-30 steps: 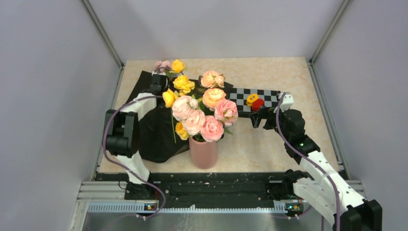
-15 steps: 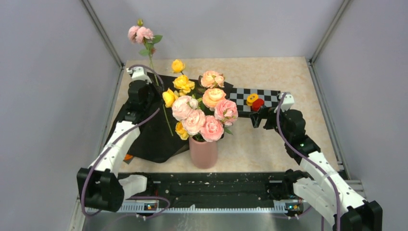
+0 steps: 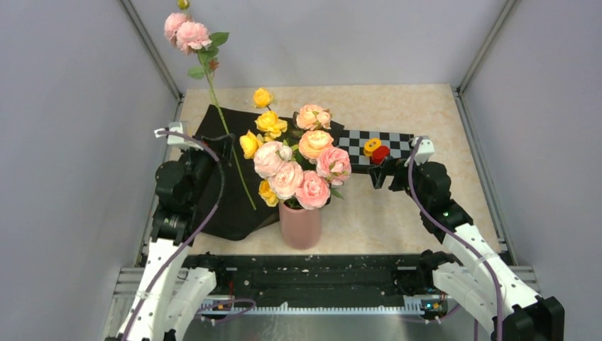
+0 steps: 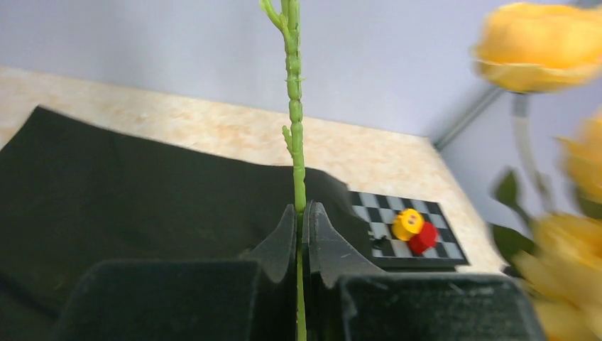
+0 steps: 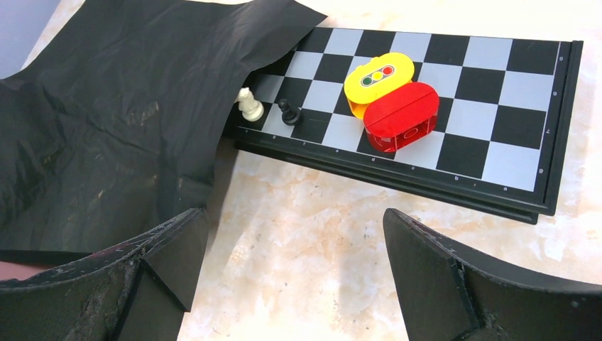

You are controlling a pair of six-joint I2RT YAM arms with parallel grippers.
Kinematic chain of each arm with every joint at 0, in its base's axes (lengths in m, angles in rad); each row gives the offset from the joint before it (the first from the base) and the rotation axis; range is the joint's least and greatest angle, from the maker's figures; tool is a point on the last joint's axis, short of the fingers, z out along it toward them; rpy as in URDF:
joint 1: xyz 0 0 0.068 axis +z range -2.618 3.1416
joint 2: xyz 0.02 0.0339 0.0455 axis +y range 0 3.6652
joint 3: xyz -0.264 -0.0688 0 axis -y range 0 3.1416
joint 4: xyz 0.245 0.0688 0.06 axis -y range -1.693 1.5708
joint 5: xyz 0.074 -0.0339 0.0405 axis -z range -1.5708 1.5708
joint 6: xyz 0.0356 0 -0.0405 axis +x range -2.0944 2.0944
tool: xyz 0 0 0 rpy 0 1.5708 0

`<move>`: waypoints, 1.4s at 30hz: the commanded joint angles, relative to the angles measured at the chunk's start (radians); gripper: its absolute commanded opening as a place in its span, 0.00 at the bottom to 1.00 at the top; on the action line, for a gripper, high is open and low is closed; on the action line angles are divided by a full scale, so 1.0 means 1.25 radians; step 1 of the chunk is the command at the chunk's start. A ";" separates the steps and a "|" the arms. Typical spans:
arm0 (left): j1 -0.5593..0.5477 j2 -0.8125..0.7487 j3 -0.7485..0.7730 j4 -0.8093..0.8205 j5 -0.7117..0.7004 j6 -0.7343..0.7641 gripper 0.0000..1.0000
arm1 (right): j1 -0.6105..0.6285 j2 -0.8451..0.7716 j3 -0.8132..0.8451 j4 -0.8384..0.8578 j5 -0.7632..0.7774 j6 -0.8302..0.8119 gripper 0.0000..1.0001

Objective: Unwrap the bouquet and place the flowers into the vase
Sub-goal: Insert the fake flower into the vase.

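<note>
The left jaws are clamped on a thin green stem (image 4: 292, 106), which runs straight up between them in the left wrist view and passes down out of the frame's bottom edge. A second ago these jaws were low over the black wrapping paper (image 3: 227, 199) at the back of the bench (image 3: 397, 206), with the pink blooms (image 3: 186, 32) down near the paper. Now the arm has risen well above the bench, and the blooms stand high in the upper left. The stem's lower end hangs over the paper, left of the vase (image 3: 300, 226) and apart from it.

This flower appears to be free of the wrapping, so what seems to be left is carrying it right and threading its tip into the vase mouth. That mouth is already crowded with pink, peach and yellow flowers (image 3: 294, 167).

The right jaws stand wide apart and empty, unmoved at centre right. They hover above bare bench beside the chessboard (image 5: 483, 106).
</note>
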 commanded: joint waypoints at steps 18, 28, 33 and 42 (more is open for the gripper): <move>-0.001 -0.308 0.049 0.107 0.478 -0.170 0.00 | -0.011 0.027 0.021 0.067 -0.002 -0.008 0.95; -0.001 -0.262 0.045 0.302 0.529 -0.265 0.00 | -0.011 0.030 0.034 0.063 -0.014 0.002 0.95; -0.001 -0.229 0.041 0.395 0.523 -0.294 0.00 | -0.011 0.026 0.038 0.059 -0.018 0.001 0.95; -0.002 -0.145 0.034 0.546 0.521 -0.334 0.00 | -0.011 0.021 0.036 0.061 -0.025 -0.004 0.95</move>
